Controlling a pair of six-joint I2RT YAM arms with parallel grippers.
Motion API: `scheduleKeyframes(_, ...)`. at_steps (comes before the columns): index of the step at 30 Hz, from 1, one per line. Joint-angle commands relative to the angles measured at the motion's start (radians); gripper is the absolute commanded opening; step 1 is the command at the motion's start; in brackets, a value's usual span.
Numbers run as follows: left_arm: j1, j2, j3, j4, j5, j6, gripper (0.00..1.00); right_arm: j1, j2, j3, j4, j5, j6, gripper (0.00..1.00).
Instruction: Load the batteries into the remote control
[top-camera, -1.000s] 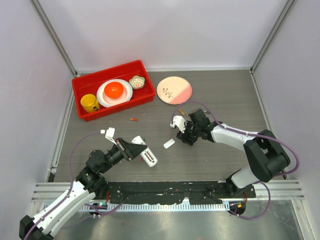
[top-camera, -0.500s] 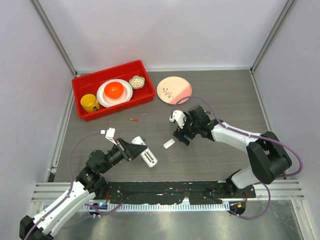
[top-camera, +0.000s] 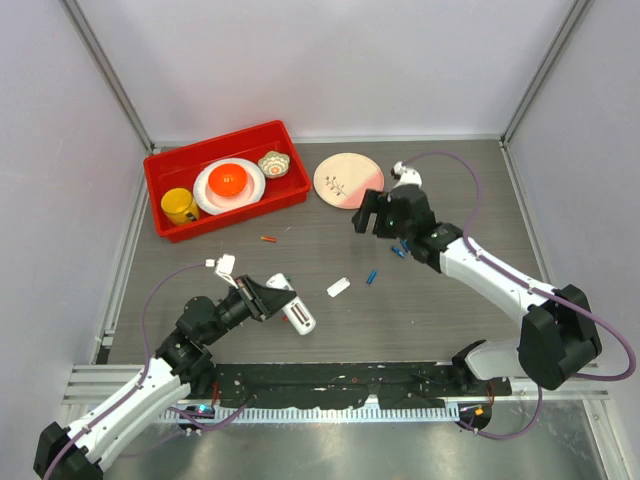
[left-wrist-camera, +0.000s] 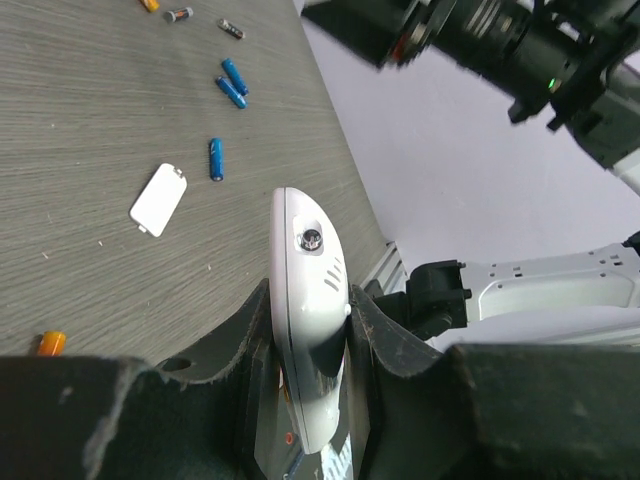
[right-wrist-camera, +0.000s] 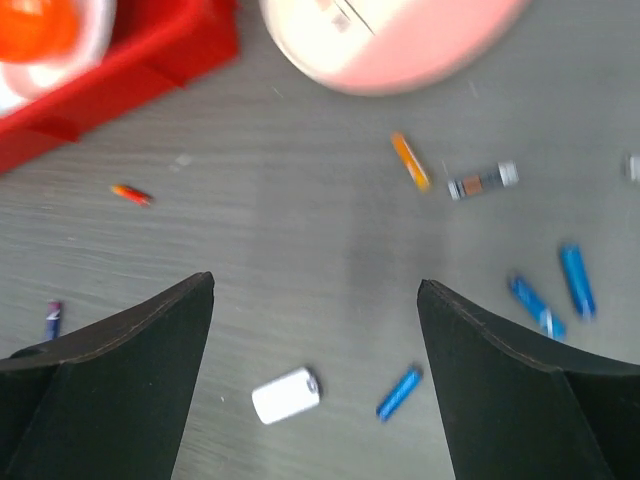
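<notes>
left end effector (left-wrist-camera: 310, 340) is pinching one remote control (left-wrist-camera: 303, 280); right end effector (right-wrist-camera: 315, 290) is hovering spread over three blue batteries (right-wrist-camera: 400, 392), well inside the counter (top-camera: 450, 180).

Slim white remote control (top-camera: 293, 312) and loose batteries (top-camera: 400, 250).
Found it clamped around its middle, lower left of centre; spotted one blue cell (top-camera: 371, 277) lying flat at centre, two more just right, an orange-red cell (top-camera: 267, 239) upper left.

Three blue batteries (right-wrist-camera: 400, 392) and two orange batteries (right-wrist-camera: 410, 160) lie scattered. Alongside: one remote control (left-wrist-camera: 305, 300), one white cover (right-wrist-camera: 285, 395), one red bin (top-camera: 240, 216), one pink plate (top-camera: 348, 180).
</notes>
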Motion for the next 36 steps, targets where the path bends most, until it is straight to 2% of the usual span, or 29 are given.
scheduleKeyframes(1, 0.001, 0.036, 0.005, 0.131, 0.019, -0.02, 0.0, 0.117, -0.069, -0.068, -0.152, 0.409, 0.338, 0.9)
scheduleKeyframes(2, -0.001, 0.041, 0.005, 0.145, 0.026, -0.023, 0.0, 0.153, -0.082, -0.079, -0.185, 0.55, 0.369, 0.92)
scheduleKeyframes(3, -0.001, 0.04, 0.002, 0.169, 0.031, -0.02, 0.0, 0.157, -0.088, -0.09, -0.236, 0.585, 0.389, 0.96)
scheduleKeyframes(5, -0.001, 0.038, 0.002, 0.179, 0.043, -0.009, 0.0, 0.157, -0.092, -0.114, -0.279, 0.644, 0.417, 0.97)
scheduleKeyframes(10, -0.001, 0.009, -0.051, 0.294, 0.086, 0.0, 0.0, 0.148, -0.114, -0.176, -0.246, 0.505, 0.391, 0.96)
scheduleKeyframes(15, -0.001, -0.02, -0.09, 0.374, 0.112, -0.009, 0.0, 0.151, -0.151, -0.274, -0.137, 0.399, 0.397, 0.82)
scheduleKeyframes(20, -0.001, -0.013, -0.088, 0.366, 0.109, -0.005, 0.0, 0.17, -0.066, -0.234, -0.184, 0.358, 0.363, 0.77)
scheduleKeyframes(29, -0.001, 0.081, -0.076, 0.381, 0.117, 0.0, 0.0, 0.22, 0.053, -0.229, -0.143, 0.316, 0.381, 0.68)
scheduleKeyframes(36, -0.004, 0.072, -0.085, 0.383, 0.106, 0.001, 0.0, 0.224, 0.107, -0.202, -0.133, 0.349, 0.374, 0.61)
